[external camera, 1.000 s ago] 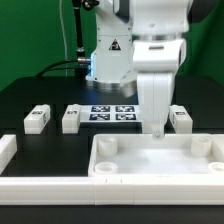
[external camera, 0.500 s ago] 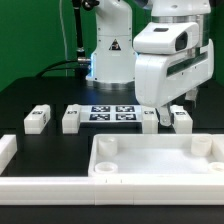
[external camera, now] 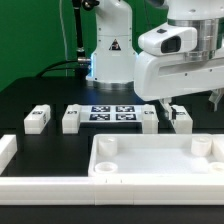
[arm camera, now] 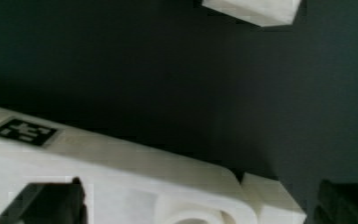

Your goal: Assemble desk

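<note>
Black surface (external camera: 40, 95), green backdrop (external camera: 30, 30): the released, empty hand (arm camera: 197, 200) hangs over the far rim of the tabletop (external camera: 150, 158) at the exterior view's right, a leg (arm camera: 256, 8) lying just beyond it.

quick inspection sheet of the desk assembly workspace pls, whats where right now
surface: black table, carries all the parts
job's things: white tabletop lies at the front, rim up, the sockets in view empty; four legs lie loose in a row behind it, two on each side of the marker board
clutter: marker board flat on the table; white border bars at the front and the exterior view's left
grippers: gripper open, holds nothing, hangs above the tabletop's edge
cables: black cable beside the robot base
surroundings: green backdrop
</note>
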Motion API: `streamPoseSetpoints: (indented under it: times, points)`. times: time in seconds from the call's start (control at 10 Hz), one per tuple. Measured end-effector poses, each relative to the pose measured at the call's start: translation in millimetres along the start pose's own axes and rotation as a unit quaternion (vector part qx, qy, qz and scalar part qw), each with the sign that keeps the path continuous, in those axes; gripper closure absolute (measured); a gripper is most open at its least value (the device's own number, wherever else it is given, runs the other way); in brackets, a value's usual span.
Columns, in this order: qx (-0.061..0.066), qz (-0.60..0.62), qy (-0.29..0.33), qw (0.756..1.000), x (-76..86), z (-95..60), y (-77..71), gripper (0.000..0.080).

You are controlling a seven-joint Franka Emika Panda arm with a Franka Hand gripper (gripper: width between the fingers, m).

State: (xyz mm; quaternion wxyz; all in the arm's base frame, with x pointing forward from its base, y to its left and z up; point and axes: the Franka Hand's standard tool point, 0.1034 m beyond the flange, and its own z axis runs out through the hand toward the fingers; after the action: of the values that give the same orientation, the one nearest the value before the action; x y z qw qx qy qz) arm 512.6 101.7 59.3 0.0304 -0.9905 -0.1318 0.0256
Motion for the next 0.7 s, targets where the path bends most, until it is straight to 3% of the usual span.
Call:
streamPoseSetpoints:
  times: [0.2, 0.3, 0.4, 0.5, 0.7]
  points:
    - [0.003, 0.008, -0.018, 1.000, -3.7, -0.1, -1.6, 0.0150]
    - [0.012, 0.052, -0.051, 0.997, -6.6, -5.3, -4.6, 0.0150]
    - [0.017, 0.069, -0.120, 0.990, -13.8, -12.0, -8.0, 0.0150]
    - [0.030, 0.076, -0.174, 0.981, -14.4, -15.2, -9.1, 0.0150]
    - [0.041, 0.073, -0.251, 0.964, -12.0, -13.2, -9.5, 0.0150]
